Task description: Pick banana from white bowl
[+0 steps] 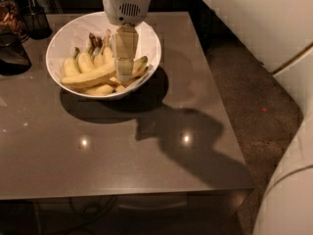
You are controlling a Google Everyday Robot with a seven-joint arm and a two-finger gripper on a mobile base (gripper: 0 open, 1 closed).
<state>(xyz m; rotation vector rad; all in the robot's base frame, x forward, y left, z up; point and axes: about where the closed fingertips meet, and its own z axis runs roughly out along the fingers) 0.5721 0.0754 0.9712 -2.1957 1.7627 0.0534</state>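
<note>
A large round white bowl [73,33] stands on the grey table [122,151] at the far left. It holds a bunch of several yellow bananas [90,75] with dark stems. My gripper [124,72] hangs from its white wrist straight down over the right half of the bowl. Its tips hover above the bananas, over the right end of the bunch. The banana ends under the tips are hidden by the gripper.
Dark glass containers [14,38] stand at the table's far left edge, beside the bowl. A white arm part [288,190] fills the lower right corner. Brown carpet [254,97] lies to the right of the table.
</note>
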